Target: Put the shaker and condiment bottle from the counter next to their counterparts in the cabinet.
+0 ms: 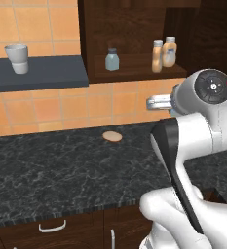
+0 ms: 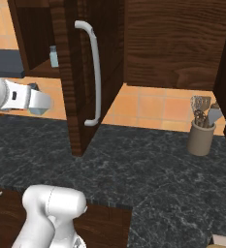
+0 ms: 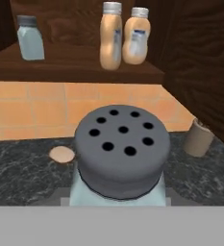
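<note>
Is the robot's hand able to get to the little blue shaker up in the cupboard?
Probably yes. The cabinet door stands open, and the shaker on its floor has bare wood around it. But the gripper's view has another shaker right at its front, seemingly held.

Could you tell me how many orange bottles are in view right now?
2: both stand side by side on the cabinet shelf, the slimmer bottle left of the wider one in the hand view.

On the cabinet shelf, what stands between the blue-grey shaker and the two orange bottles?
Nothing. In the hand view, the shelf is bare wood between the shaker and the two bottles; the left base view agrees.
</note>
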You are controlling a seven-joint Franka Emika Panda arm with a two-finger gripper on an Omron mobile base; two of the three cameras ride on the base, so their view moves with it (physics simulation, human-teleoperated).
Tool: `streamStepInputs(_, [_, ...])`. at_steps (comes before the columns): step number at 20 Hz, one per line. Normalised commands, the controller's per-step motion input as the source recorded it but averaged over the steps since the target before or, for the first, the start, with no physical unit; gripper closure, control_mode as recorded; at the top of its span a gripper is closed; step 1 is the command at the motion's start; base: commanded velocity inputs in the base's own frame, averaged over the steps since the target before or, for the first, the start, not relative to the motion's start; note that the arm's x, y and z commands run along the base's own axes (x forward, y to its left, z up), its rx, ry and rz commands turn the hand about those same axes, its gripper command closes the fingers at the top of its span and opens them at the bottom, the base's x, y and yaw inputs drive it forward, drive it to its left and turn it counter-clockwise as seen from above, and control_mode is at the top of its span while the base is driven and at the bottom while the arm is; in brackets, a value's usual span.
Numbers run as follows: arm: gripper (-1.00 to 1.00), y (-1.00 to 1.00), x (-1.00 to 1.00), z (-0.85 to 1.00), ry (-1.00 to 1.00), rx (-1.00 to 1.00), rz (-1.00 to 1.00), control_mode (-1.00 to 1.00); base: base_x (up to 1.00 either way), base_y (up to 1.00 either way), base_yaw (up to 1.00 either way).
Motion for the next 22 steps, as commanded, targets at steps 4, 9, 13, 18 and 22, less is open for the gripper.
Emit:
streamStepInputs(4, [1.00,0.22,0.03,0.01,0.00,-0.07,0.05,-1.00,0.00,0.00,0.00])
streamStepInputs(9, [1.00,0.00,0.16,0.42,0.01,0.00,0.08,-1.00,0.00,0.00,0.00])
streamStepInputs(13, [1.00,0.00,0.39,0.37,0.01,0.00,0.11,-1.00,0.00,0.00,0.00])
streamStepInputs(18, [1.00,0.01,0.33,0.39,0.01,0.00,0.07,-1.00,0.00,0.00,0.00])
streamStepInputs(22, [1.00,0.15,0.23,-0.07,0.00,-0.04,0.00,-1.00,0.00,0.00,0.00])
